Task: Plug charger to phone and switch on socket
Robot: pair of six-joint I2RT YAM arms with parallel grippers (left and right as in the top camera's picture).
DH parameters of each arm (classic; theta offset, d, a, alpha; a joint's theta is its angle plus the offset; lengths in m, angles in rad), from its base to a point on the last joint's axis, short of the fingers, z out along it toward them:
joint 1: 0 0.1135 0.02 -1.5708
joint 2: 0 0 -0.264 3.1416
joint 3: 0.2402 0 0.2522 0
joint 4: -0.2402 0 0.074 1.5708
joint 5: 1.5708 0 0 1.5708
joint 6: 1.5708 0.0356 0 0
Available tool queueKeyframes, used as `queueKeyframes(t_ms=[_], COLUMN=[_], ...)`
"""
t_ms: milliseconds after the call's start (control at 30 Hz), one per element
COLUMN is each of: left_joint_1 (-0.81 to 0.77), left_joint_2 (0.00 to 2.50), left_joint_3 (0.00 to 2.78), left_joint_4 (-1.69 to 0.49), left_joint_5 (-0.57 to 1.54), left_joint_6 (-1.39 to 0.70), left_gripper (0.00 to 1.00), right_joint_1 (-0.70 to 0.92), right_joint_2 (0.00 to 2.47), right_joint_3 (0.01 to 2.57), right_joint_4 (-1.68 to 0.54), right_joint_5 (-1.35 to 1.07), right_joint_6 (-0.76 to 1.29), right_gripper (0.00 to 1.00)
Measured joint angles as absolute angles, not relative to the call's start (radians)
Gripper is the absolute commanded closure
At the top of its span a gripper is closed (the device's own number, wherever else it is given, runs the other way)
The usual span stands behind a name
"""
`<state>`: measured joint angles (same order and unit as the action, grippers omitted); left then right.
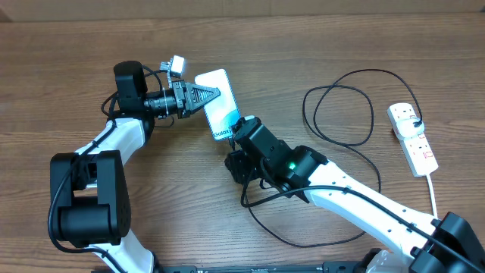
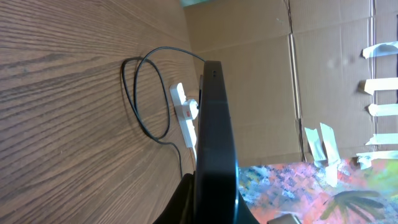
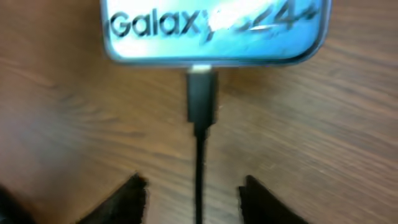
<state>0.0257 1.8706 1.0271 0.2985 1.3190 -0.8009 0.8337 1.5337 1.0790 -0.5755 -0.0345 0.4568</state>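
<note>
The phone (image 1: 221,112) has a light blue screen with "Galaxy" text and is held up above the table. My left gripper (image 1: 215,94) is shut on its side. In the left wrist view the phone (image 2: 215,124) shows edge-on between my fingers (image 2: 211,208). The charger's small plug (image 3: 201,99) sits in the port at the phone's bottom edge (image 3: 214,28). My right gripper (image 3: 196,199) is open just behind the plug, with the black cable running between its fingers untouched; it also shows in the overhead view (image 1: 242,130). The socket (image 1: 413,140) lies at the far right with the black plug head (image 1: 416,124) in it.
The black cable (image 1: 341,114) loops over the table between the phone and the socket and curls under my right arm. The socket's thick white cord (image 1: 435,193) runs toward the front edge. The left wrist view shows cardboard walls (image 2: 261,74) behind the table.
</note>
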Motion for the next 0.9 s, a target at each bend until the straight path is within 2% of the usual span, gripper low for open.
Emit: queueKeyframes(t_ms=[233, 567, 900], left_joint_1=[0.025, 0.014, 0.007], left_joint_2=[1.871, 1.871, 1.871], left_joint_3=[1.027, 1.036, 1.041], left_joint_4=[0.284, 0.300, 0.302], left_joint_5=[1.323, 1.301, 1.338], left_joint_6=[-0.801, -0.766, -0.721], left_gripper=[0.96, 0.96, 0.96], right_joint_1=[0.832, 0.834, 0.835], right_joint_2=[1.559, 1.582, 1.583], right_joint_3=[1.079, 1.079, 1.120], right_joint_4=[-0.504, -0.431, -0.511], right_joint_5=[0.023, 0.029, 0.035], right_joint_6=[0.467, 0.456, 0.418], right_gripper=[0.96, 0.96, 0.96])
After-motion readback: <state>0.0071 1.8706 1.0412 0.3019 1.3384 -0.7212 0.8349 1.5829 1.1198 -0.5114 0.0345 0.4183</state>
